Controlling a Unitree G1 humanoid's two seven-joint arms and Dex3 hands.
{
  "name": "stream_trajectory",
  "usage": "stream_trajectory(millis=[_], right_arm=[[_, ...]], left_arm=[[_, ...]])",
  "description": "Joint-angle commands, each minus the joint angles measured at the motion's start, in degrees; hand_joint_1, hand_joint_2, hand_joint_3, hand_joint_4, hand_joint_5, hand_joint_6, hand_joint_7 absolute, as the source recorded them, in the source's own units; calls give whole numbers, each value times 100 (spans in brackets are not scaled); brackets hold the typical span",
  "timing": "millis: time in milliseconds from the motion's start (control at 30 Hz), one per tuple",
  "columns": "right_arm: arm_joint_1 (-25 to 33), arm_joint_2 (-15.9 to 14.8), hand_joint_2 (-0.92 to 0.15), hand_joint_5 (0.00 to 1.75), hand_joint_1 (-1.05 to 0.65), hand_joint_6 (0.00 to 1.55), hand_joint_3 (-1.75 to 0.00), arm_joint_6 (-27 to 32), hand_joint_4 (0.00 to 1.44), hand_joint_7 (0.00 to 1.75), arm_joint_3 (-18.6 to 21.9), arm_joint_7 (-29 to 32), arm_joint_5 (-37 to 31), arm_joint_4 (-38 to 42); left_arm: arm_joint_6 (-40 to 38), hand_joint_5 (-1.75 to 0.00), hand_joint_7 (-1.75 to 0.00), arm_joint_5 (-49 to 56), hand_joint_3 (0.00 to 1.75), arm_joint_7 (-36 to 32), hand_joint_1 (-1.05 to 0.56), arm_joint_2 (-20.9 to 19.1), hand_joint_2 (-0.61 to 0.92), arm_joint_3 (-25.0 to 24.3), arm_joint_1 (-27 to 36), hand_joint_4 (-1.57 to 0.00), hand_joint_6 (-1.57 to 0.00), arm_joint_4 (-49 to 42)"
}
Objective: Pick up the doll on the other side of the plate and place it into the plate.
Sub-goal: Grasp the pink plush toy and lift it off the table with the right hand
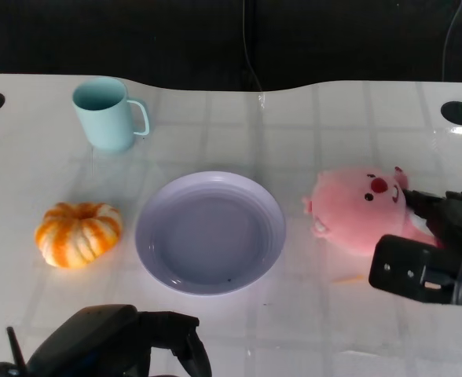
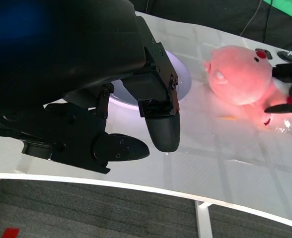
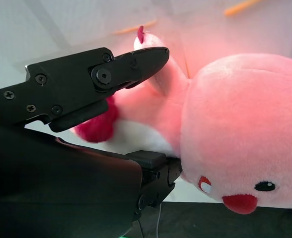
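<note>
Pink plush doll with red nose lies on white glossy counter, just right of round lavender plastic plate, not in it. Task early: doll not lifted, plate holds nothing. Right hand at doll's body, fingers either side of it; no grip yet. Left hand near plate's front rim, fingers loosely apart, holding nothing. Doll's long axis runs sideways: head toward plate, body away, face toward far counter edge.
</note>
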State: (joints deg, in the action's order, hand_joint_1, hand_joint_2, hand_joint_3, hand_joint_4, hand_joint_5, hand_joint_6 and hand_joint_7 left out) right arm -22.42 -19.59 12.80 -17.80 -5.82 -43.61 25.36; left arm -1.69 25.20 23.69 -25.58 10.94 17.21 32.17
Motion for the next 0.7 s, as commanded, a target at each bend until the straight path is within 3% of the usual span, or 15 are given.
stream_trajectory(millis=[33, 133, 167, 200, 233, 300, 333, 367, 433, 500, 600, 700], right_arm=[[-28, 170, -92, 18, -44, 58, -11, -170, 46, 6, 2, 450, 240, 668], [-166, 239, -92, 16, -32, 72, -13, -551, 61, 7, 103, 1077, 428, 1119], [-205, 236, -92, 48, -22, 91, -14, -739, 78, 9, 150, 1310, 494, 1230], [-249, 215, -91, 99, -15, 113, -14, -918, 84, 11, 172, 1500, 540, 1335], [-289, 200, -91, 118, -14, 123, -14, -1068, 87, 12, 184, 1664, 581, 1434], [-384, 163, -90, 140, -14, 134, -19, -1265, 91, 19, 146, 1875, 605, 1612], [-424, 141, -85, 156, -17, 117, -34, -1362, 86, 61, 123, 1968, 604, 1677], [-462, 108, -77, 160, -19, 101, -50, -1482, 82, 94, 85, 2073, 586, 1744], [-515, 89, -62, 153, -22, 88, -77, -1617, 79, 118, 77, 2191, 627, 1809], [-548, 84, -48, 170, -23, 78, -105, -1757, 82, 159, 139, 2330, 712, 1791], [-591, 37, -37, 174, -22, 77, -126, -1920, 86, 173, 224, 2453, 795, 1681], [-618, 37, -37, 175, -22, 77, -131, -1897, 87, 174, 386, 2332, 1015, 1397]], left_arm=[[-64, -159, -95, 95, 34, 4, -20, -64, 92, -17, 66, -65, -73, 52], [-67, -159, -96, 91, 33, 3, -20, -57, 92, -17, 73, -65, -73, 57], [-53, -159, -95, 78, 33, 6, -19, -59, 92, -23, 74, -64, -73, 53], [-49, -159, -95, 72, 33, 9, -19, -58, 92, -27, 74, -64, -73, 54], [-38, -159, -95, 66, 33, 8, -19, -58, 92, -30, 74, -64, -73, 54], [-52, -159, -95, 67, 32, 15, -18, -53, 92, -26, 49, -64, -72, 44], [-64, -159, -95, 65, 32, 25, -18, -53, 92, -23, 36, -63, -72, 38], [-69, -158, -94, 64, 32, 27, -18, -50, 92, -19, 22, -63, -72, 24], [-75, -157, -94, 84, 32, 13, -18, -38, 92, -4, -2, -63, -73, -7], [-115, -157, -94, 125, 32, 6, -18, -18, 92, 23, -29, -65, -73, -19], [-155, -158, -94, 172, 32, 6, -19, -2, 92, 67, -73, -66, -74, -38], [-74, -159, -94, 148, 32, -49, -18, 16, 92, 77, -94, -66, -74, -120]])
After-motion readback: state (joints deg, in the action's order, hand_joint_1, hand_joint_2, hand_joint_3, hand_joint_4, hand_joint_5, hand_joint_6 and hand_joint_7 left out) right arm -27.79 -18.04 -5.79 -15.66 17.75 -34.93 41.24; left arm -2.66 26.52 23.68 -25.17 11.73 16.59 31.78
